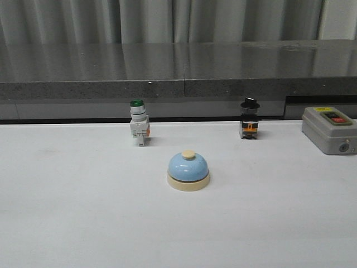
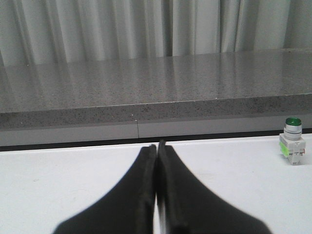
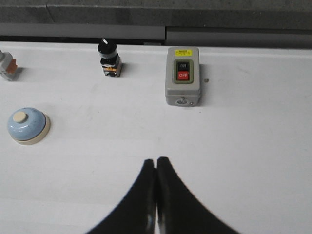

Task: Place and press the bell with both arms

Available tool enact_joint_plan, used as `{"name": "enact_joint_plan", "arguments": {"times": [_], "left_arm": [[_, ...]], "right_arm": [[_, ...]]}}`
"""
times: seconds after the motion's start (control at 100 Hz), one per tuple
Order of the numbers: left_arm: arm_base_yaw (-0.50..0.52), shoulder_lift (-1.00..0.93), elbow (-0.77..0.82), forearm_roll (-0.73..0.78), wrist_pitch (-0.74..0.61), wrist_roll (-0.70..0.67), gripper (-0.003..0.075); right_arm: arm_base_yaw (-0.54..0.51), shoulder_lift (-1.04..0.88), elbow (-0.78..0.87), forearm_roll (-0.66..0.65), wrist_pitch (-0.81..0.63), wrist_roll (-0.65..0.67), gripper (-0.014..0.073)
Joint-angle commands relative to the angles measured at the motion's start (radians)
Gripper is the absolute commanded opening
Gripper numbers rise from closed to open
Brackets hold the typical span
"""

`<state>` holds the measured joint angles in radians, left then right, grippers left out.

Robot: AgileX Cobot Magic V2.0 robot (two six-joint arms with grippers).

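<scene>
The light-blue bell (image 1: pixel 188 170) with cream base and cream button stands upright near the middle of the white table (image 1: pixel 72 223). It also shows in the right wrist view (image 3: pixel 28 125), far off to one side of my right gripper (image 3: pixel 156 160), which is shut and empty above bare table. My left gripper (image 2: pixel 157 145) is shut and empty, well above the table; the bell is out of its view. Neither arm shows in the front view.
A green-capped white pushbutton switch (image 1: pixel 139 124) and a black-capped switch (image 1: pixel 249 119) stand at the table's back edge. A grey ON/OFF switch box (image 1: pixel 330 129) sits at the back right. A dark stone ledge (image 1: pixel 178 67) and curtains lie behind.
</scene>
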<state>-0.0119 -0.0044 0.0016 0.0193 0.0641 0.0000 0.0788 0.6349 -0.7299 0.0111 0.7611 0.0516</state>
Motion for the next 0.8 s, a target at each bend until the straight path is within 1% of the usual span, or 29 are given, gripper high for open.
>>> {"name": "enact_joint_plan", "arguments": {"times": [0.0,0.08,0.22,0.33,0.46,0.69,0.79], "left_arm": [[0.002,-0.029,0.041,-0.004,-0.086,-0.015,-0.002],[0.002,-0.029,0.041,-0.004,-0.086,-0.015,-0.002],[0.002,-0.029,0.041,-0.004,-0.086,-0.015,-0.002],[0.002,-0.029,0.041,-0.004,-0.086,-0.015,-0.002],[0.002,-0.029,0.041,-0.004,-0.086,-0.015,-0.002],[0.002,-0.029,0.041,-0.004,-0.086,-0.015,-0.002],[0.002,-0.029,0.041,-0.004,-0.086,-0.015,-0.002]], "right_arm": [[-0.006,0.054,-0.038,-0.011,-0.066,-0.008,-0.006],[-0.006,0.095,-0.038,-0.011,-0.091,-0.008,-0.006],[-0.003,0.152,-0.038,0.041,-0.127,-0.008,-0.006],[0.019,0.213,-0.054,0.05,-0.114,-0.008,-0.006],[0.095,0.316,-0.107,0.05,-0.097,-0.017,-0.006],[0.252,0.538,-0.229,0.05,-0.14,-0.017,-0.006],[0.302,0.644,-0.29,0.05,-0.145,-0.017,-0.006]]}}
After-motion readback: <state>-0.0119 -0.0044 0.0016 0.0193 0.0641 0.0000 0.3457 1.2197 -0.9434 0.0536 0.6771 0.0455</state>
